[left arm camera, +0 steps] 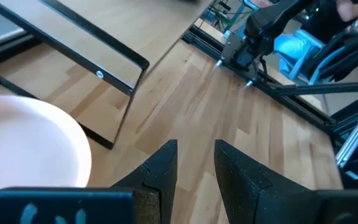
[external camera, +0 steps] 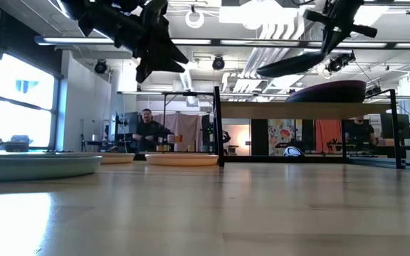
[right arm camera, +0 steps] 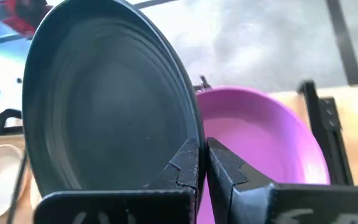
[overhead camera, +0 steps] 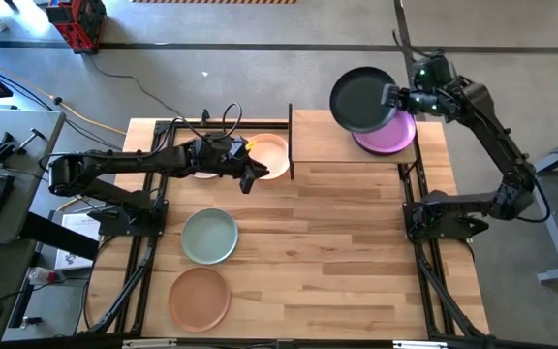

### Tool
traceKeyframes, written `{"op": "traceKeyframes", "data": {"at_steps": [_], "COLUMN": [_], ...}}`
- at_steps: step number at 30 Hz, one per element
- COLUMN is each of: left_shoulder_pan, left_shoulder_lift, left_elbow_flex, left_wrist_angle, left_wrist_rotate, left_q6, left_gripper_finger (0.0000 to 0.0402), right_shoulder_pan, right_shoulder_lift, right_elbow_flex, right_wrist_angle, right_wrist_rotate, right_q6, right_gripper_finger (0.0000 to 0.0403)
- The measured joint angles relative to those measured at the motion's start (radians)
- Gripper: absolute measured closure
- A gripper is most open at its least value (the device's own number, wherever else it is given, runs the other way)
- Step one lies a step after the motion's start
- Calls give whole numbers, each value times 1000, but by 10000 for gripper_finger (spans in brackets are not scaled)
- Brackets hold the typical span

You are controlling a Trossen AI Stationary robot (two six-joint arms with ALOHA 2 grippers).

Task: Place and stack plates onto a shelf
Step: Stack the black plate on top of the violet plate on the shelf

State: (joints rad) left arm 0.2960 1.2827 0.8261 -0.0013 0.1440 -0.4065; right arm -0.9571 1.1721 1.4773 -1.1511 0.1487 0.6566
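Over the shelf (overhead camera: 352,143), the right gripper (right arm camera: 202,163) pinches a dark plate (overhead camera: 362,99) by its rim, and it could slip sideways off the purple plate (overhead camera: 392,134) just beneath.

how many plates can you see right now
6: a dark plate held in the right gripper above the purple plate on the shelf; peach plate, white plate, sage green plate, terracotta plate on the table. Others may be hidden.

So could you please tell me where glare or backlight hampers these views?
Low view: bright windows and ceiling lights leave the arms and the held dark plate as silhouettes, with sheen on the table. Left wrist view: the pale plate looks washed out.
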Motion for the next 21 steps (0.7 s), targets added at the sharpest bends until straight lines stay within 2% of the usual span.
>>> {"op": "traceKeyframes", "data": {"at_steps": [14,21], "left_shoulder_pan": [52,58], "left_shoulder_lift": [0,0], "left_elbow_flex": [0,0], "left_wrist_angle": [0,0], "left_wrist_rotate": [0,1], "left_q6": [156,158], "left_gripper_finger": [307,307], "right_shoulder_pan": [297,426], "right_shoulder_lift": [0,0], "right_elbow_flex": [0,0], "right_wrist_angle": [-206,-347], "right_wrist_rotate": [378,505], "right_q6": [558,871], "right_gripper_finger": [403,403]}}
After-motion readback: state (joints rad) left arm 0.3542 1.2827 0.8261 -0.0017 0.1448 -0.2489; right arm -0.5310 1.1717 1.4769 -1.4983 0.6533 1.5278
